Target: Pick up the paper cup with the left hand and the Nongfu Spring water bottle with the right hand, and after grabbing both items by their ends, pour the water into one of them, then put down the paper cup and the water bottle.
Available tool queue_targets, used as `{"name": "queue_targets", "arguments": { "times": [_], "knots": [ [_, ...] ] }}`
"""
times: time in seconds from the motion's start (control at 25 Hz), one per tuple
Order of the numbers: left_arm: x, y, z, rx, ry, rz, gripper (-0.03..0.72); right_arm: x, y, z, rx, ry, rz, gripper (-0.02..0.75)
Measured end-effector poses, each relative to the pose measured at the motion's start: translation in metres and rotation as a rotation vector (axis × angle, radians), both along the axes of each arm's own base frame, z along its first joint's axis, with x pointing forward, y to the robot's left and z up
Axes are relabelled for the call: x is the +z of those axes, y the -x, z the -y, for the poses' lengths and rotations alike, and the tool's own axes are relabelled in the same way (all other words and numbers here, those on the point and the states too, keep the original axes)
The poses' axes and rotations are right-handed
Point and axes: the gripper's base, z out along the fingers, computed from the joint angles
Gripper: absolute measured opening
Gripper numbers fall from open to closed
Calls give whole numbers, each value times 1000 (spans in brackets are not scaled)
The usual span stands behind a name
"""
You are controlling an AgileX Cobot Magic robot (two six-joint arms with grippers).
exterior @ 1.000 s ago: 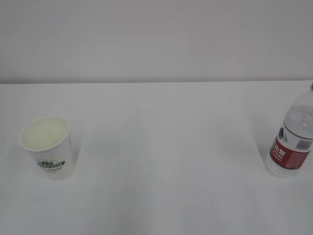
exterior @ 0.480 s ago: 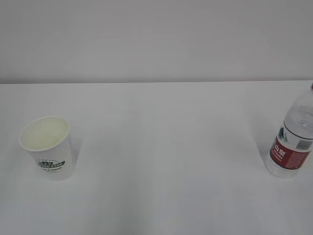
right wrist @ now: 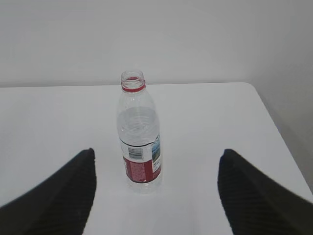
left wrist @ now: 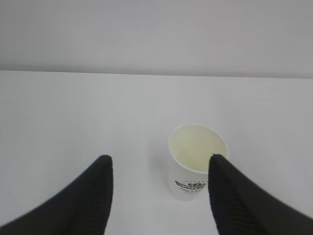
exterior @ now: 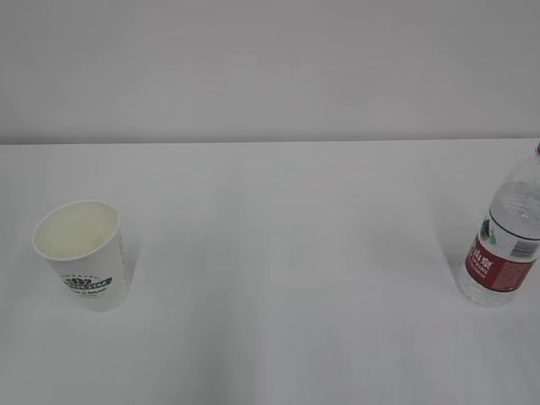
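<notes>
With the paper cup (exterior: 82, 253) as the mark: stands upright on the white table (exterior: 278, 278), mouth up and inside dry-looking, probably set so for a side grasp and to take a pour without tipping. Shows its green logo toward the exterior camera.

Far to the right of the paper cup, well apart: the Nongfu Spring water bottle (exterior: 504, 240), upright too, cap off, red neck ring bare. Holds the water (right wrist: 138, 134) to somewhere above the label. Likely set that wide of the cup so that each arm gets its own thing without crossing.

On the near side of the paper cup, in the left wrist view: the left hand (left wrist: 160, 158), spread wide and grasping nothing. Hangs short of the cup and apart from it, with the cup off-centre, close to the finger on the right of that view. Seems to need a small sideways correction before closing.

Well right of the paper cup, facing the bottle: the right hand (right wrist: 157, 152), released as well, fingers wide, bottle standing between them but farther off and untouched.

Judged stage: approach only; no pick, no pour yet.

Against the earlier exterior frames: no difference to tell. Same cup spot, same bottle spot, no arm in that view.
</notes>
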Motion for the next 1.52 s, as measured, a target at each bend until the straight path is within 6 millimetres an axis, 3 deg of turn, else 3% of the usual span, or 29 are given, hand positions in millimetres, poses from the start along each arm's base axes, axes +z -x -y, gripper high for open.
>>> {"name": "queue_targets", "arguments": {
  "times": [0.32, 0.8, 1.16, 1.52],
  "knots": [
    [0, -5, -4, 32, -56, 60, 450, 10, -38, -5, 17, 11, -18, 587],
    [-44, -21, -7, 69, -43, 118, 450, 12, -81, -10, 37, 20, -32, 589],
    [-65, -26, -10, 101, -39, 211, 450, 15, -92, -12, 44, 31, -3, 590],
    [-78, -40, -9, 90, -43, 159, 450, 18, -96, -13, 50, 31, 40, 590]
  ]
}}
